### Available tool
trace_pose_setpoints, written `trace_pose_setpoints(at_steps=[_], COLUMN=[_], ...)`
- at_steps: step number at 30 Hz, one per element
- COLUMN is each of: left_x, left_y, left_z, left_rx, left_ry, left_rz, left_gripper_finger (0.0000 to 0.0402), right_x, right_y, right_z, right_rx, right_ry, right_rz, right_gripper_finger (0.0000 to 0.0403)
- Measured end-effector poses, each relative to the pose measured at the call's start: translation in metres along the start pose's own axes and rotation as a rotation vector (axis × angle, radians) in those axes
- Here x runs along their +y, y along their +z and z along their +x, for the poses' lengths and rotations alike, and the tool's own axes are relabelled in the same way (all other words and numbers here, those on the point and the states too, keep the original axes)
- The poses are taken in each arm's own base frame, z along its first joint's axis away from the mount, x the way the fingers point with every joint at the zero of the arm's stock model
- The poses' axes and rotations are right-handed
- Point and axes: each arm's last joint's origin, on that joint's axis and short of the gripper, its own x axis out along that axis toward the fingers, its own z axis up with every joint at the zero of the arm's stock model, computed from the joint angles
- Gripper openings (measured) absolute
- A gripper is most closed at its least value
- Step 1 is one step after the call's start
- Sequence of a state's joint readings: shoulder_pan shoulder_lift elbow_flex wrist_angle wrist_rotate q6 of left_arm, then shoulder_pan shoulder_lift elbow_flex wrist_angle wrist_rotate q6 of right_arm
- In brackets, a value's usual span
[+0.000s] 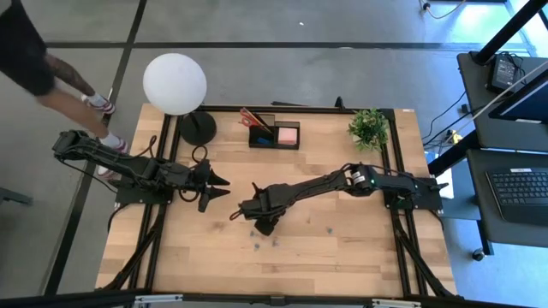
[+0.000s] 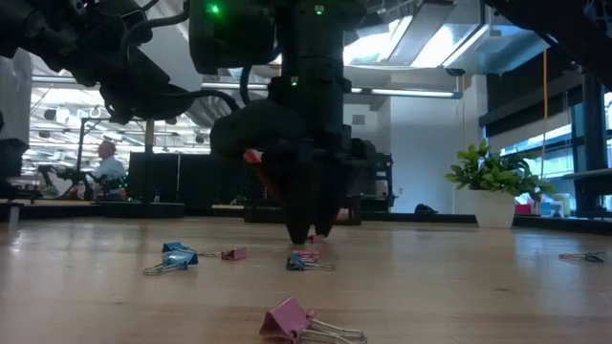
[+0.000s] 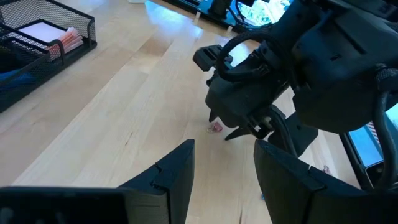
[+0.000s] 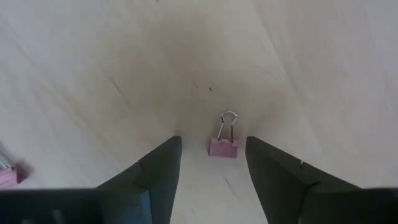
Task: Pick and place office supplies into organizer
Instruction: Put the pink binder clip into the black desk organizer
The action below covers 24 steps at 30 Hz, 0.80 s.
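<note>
Pale wooden tabletop carries a scatter of small binder clips near its middle. I have the right gripper lowered almost to the wood, fingers parted, with a pink binder clip lying flat in the gap between them, touching neither finger as far as I can see; its wire loop points away from the wrist. A second pink clip lies off to one side of that gripper. From table height I see a blue clip, a small pink one beside it and another pink clip nearest the camera, all apart from the gripper.

My left gripper waits above bare wood to the left of the right arm, fingers apart and holding nothing.

At the far edge stands the black mesh organizer, holding red-handled scissors and a pink sticky-note pad. A lamp with white globe stands to its left, a potted plant to its right. A person's legs show beyond the table's left corner.
</note>
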<state>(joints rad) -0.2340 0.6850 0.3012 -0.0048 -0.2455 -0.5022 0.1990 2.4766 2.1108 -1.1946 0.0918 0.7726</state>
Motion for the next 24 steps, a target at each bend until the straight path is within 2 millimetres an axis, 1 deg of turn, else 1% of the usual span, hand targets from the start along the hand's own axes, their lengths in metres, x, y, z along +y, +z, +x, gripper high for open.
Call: trace_pose_setpoints(at_steps=[4,8,24], left_x=[0.0000,0.0000,0.0000], left_y=[0.0000,0.0000,-0.0001], left_z=[0.0000,0.0000,0.0001], left_rx=[0.000,0.000,0.000], left_ry=[0.000,0.000,0.000], left_rz=[0.000,-0.002,-0.012], left_gripper_finger=[0.0159,0.0159,0.0159], right_x=[0.0010,-0.0010,-0.0012], right_y=[0.0008,0.0010,0.0008], right_z=[-0.0005,0.0014,0.0017], right_rx=[-0.007,0.031,0.050], right_ry=[0.007,0.029,0.044], right_rz=[0.071,0.127,0.148], right_gripper_finger=[0.0188,0.0188,0.0188])
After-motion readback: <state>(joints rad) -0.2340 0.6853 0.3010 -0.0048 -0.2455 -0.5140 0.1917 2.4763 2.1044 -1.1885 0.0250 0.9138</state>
